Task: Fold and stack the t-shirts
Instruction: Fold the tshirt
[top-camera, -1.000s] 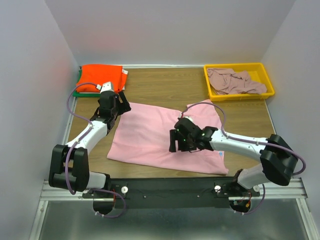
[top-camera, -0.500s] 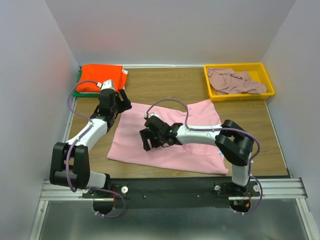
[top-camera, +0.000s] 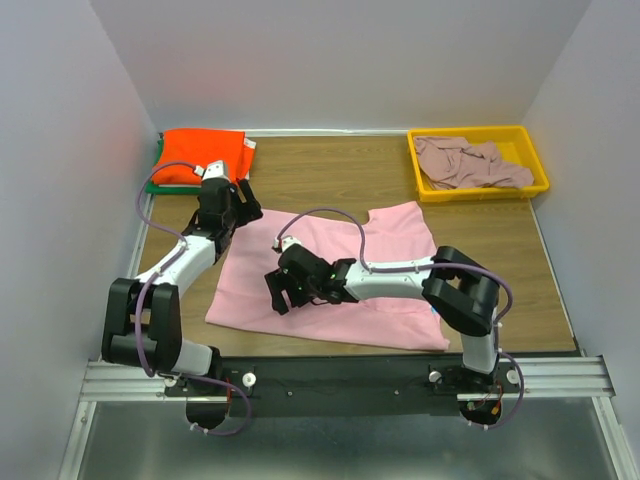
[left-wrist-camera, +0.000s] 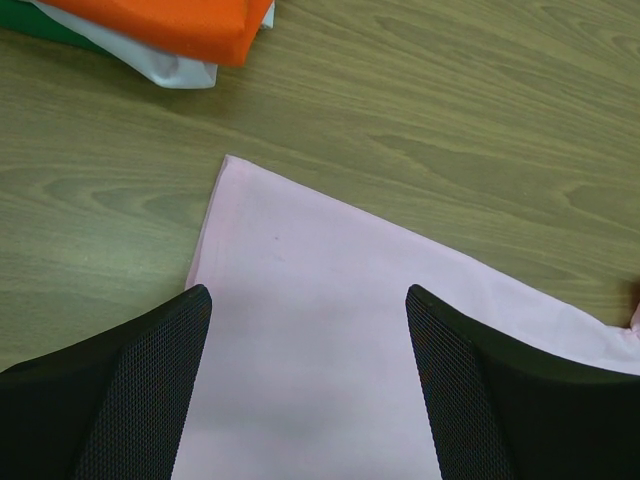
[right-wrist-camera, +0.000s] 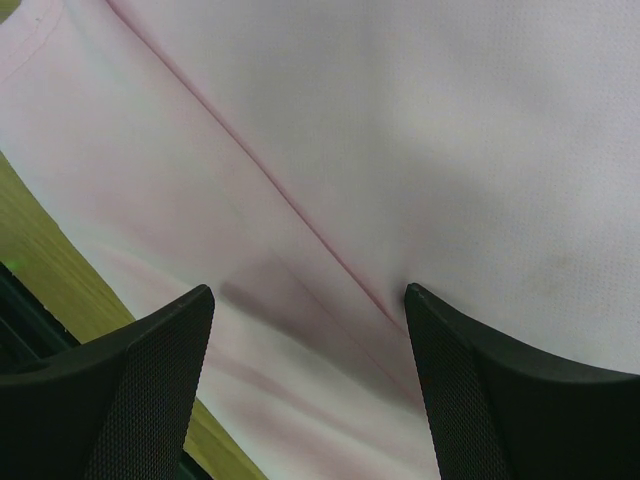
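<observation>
A light pink t-shirt (top-camera: 390, 255) lies spread flat on the wooden table. My left gripper (top-camera: 243, 210) hovers open over its far left corner, and in the left wrist view that gripper (left-wrist-camera: 308, 295) has the pink cloth's corner and bare wood before it. My right gripper (top-camera: 275, 295) is open low over the shirt's near left part. The right wrist view shows it (right-wrist-camera: 310, 300) straddling a diagonal crease in the cloth (right-wrist-camera: 450, 150). A folded orange t-shirt (top-camera: 200, 157) rests on a green one (top-camera: 156, 185) at the far left. A mauve t-shirt (top-camera: 465, 160) lies crumpled in the tray.
The yellow tray (top-camera: 480, 192) stands at the far right corner. Grey walls close in the left, back and right sides. The orange stack (left-wrist-camera: 170, 20) sits just beyond the pink shirt's corner. Bare wood (top-camera: 340, 175) shows between stack and tray.
My right gripper swept left across the pink shirt, from its right-middle to its near left part. The shirt's near left corner shifted slightly left. The left arm barely moved.
</observation>
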